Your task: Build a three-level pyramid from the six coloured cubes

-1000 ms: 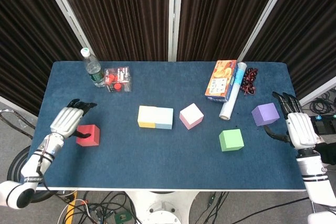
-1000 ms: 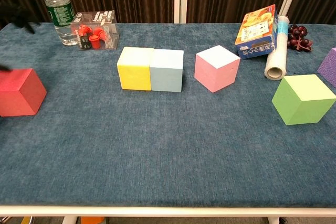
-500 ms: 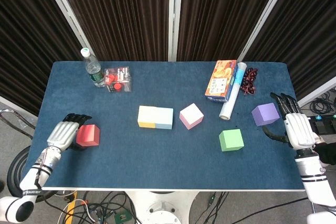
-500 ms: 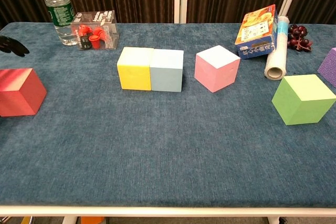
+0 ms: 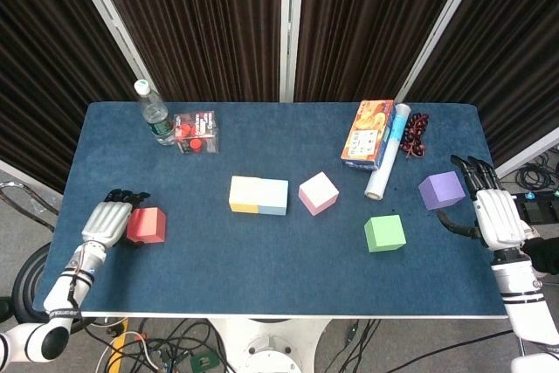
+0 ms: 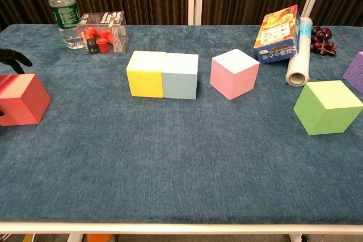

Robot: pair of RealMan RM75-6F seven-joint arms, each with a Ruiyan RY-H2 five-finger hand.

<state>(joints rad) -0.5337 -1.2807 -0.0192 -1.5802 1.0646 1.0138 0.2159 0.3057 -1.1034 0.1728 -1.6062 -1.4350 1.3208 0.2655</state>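
Observation:
The red cube (image 5: 147,225) (image 6: 21,99) sits near the table's left edge. My left hand (image 5: 106,220) lies close against its left side with fingers stretched out; in the chest view only dark fingertips (image 6: 14,57) show behind the cube. A yellow cube (image 5: 245,194) (image 6: 146,73) and a light blue cube (image 5: 272,197) (image 6: 180,76) stand touching side by side mid-table. The pink cube (image 5: 318,193) (image 6: 233,73) is just right of them, apart. The green cube (image 5: 384,233) (image 6: 327,106) and purple cube (image 5: 441,190) (image 6: 357,72) lie further right. My right hand (image 5: 496,216) hovers open beside the purple cube.
A water bottle (image 5: 154,113) and a clear box of red pieces (image 5: 196,131) stand at the back left. A snack box (image 5: 368,134), a white roll (image 5: 388,163) and dark grapes (image 5: 414,135) lie at the back right. The blue table (image 5: 262,268) ends about two cube widths left of the red cube.
My left hand has dropped from above and behind the red cube to its left side, drawing back toward the table edge. The right hand and the cubes have barely moved.

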